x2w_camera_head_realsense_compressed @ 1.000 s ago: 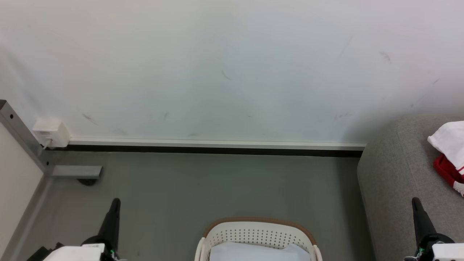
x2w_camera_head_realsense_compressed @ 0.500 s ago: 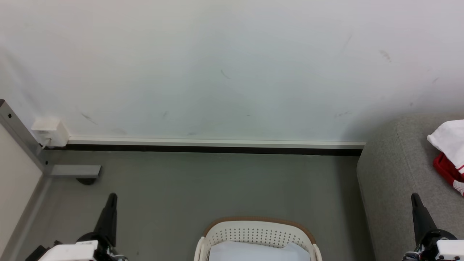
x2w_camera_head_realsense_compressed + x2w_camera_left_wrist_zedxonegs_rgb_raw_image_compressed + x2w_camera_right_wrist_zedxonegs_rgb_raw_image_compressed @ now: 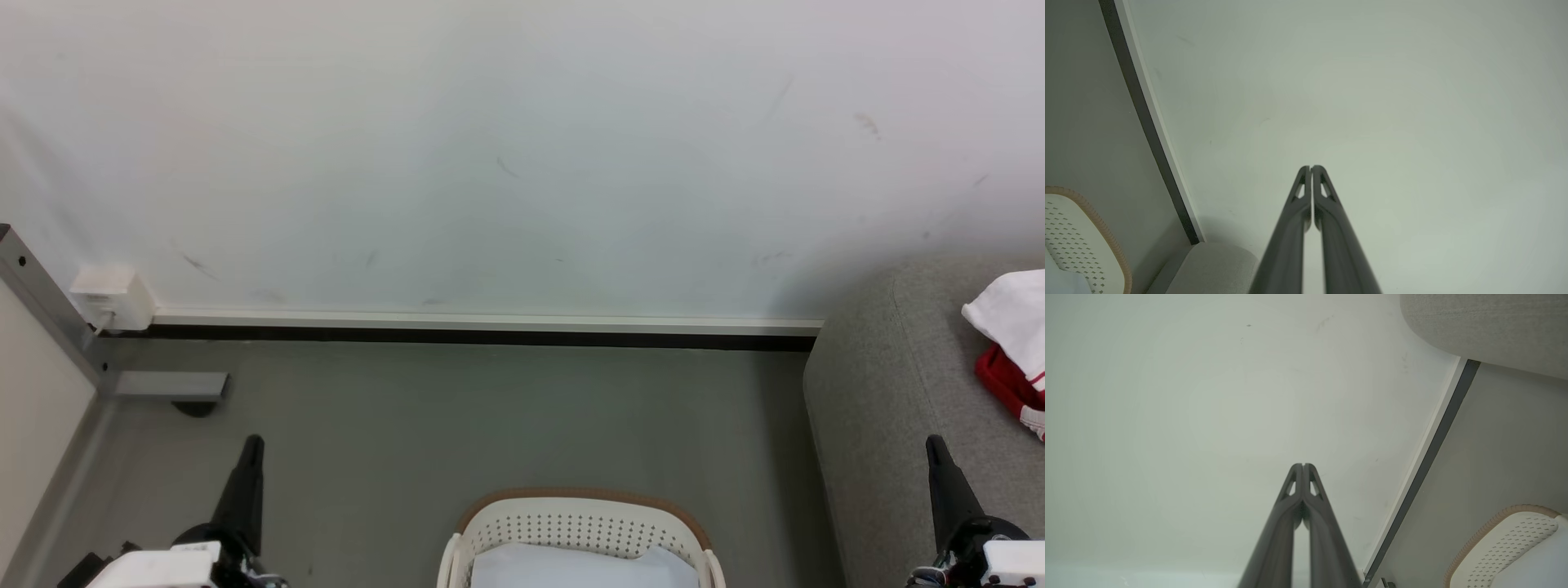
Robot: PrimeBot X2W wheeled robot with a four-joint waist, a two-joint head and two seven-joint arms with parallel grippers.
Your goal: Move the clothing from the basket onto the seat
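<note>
The cream basket (image 3: 580, 523) with a brown rim stands on the floor at the bottom centre, a pale white garment (image 3: 571, 568) lying inside it. On the grey seat (image 3: 890, 392) at the right lie a white garment (image 3: 1012, 314) and a red one (image 3: 1006, 380). My left gripper (image 3: 255, 445) is shut at the lower left, well left of the basket. My right gripper (image 3: 933, 445) is shut at the lower right, over the seat's near side. Both wrist views show the fingers pressed together with nothing between them: left gripper (image 3: 1311, 167), right gripper (image 3: 1303, 464). Basket rim (image 3: 1106, 241) and rim (image 3: 1494, 522) appear at the wrist views' edges.
A white wall (image 3: 522, 163) with a black-and-white skirting strip (image 3: 490, 331) runs across ahead. A white socket box (image 3: 110, 296) and a grey metal post with foot (image 3: 163, 384) stand at the left. Grey floor (image 3: 490, 425) lies between wall and basket.
Both grippers shifted slightly up in the head view during the first half second. Since then nothing has moved.
</note>
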